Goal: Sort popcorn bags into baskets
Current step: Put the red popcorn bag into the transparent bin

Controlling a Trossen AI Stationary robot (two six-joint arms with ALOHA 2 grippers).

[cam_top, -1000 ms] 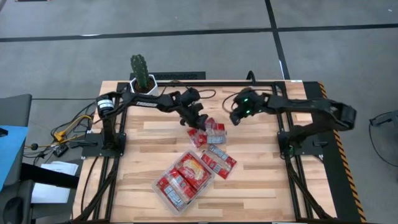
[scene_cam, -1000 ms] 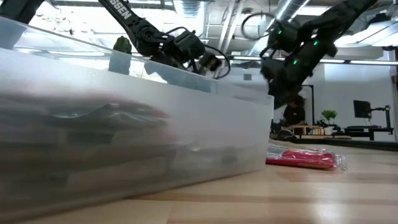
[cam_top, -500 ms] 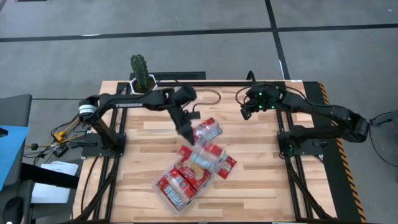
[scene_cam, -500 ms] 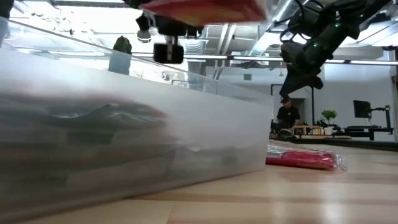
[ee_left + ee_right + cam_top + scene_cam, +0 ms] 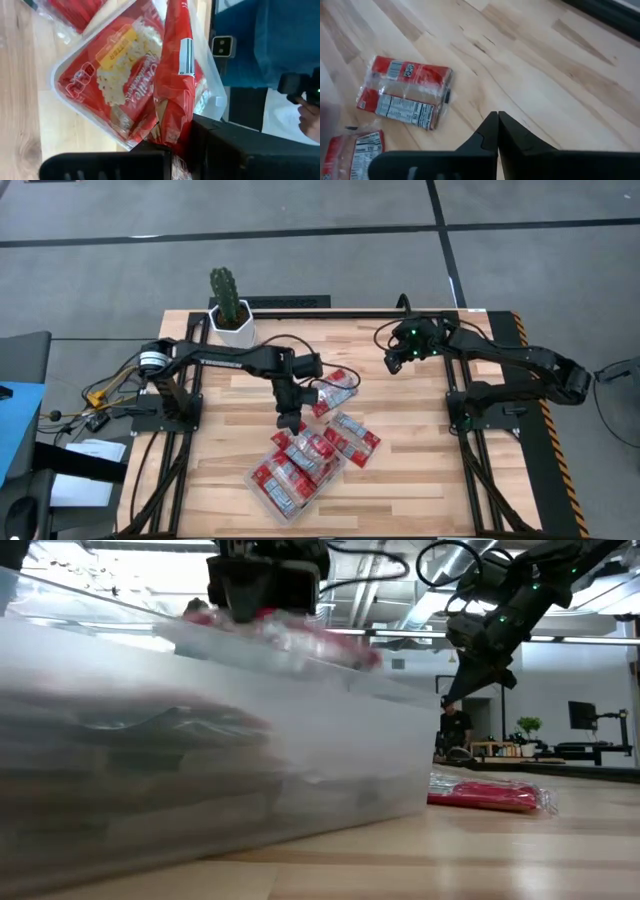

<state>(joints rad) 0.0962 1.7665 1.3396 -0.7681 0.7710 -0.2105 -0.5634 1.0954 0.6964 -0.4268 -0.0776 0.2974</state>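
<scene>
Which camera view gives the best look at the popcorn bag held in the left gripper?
The left wrist view: the held bag hangs edge-on from the left gripper above the tray, barcode visible. The high view shows it only small; the low view blurs it; the right wrist view misses it.

Popcorn bags (image 5: 352, 442) red; fronts show tan-yellow popcorn with a yellow label, backs grey-white panels with black print and a barcode. Tray (image 5: 216, 100) clear plastic, table (image 5: 420, 480) pale striped wood with darker grain. Cactus (image 5: 226, 292) green in white pot (image 5: 232, 328); arms black.
</scene>
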